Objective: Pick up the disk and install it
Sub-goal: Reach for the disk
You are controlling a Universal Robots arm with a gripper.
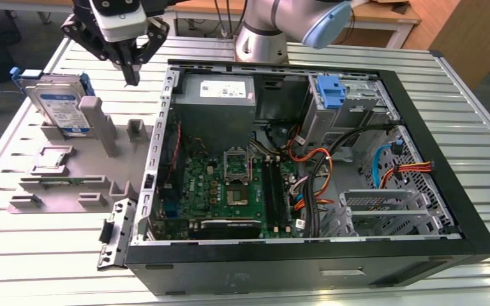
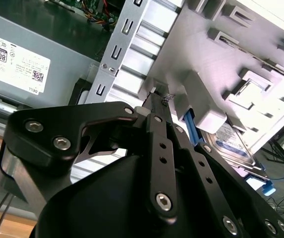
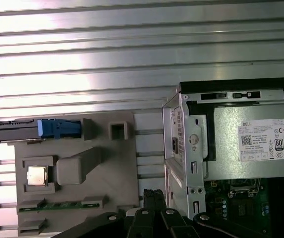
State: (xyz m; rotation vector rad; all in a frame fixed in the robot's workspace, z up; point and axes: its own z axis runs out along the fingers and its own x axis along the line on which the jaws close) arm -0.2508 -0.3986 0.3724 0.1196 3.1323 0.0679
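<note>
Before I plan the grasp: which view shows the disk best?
The exterior view: the disk stands propped on the grey fixture, label facing the camera. The first wrist view shows it edge-on; the second wrist view, partly hidden behind the fixture.

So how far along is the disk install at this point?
Nothing looks done: the disk stands on edge in the grey fixture, outside the computer case. In hand: nothing; the gripper, shut and empty, hovers between disk and case, touching neither. Picking up and installing both remain.
</note>
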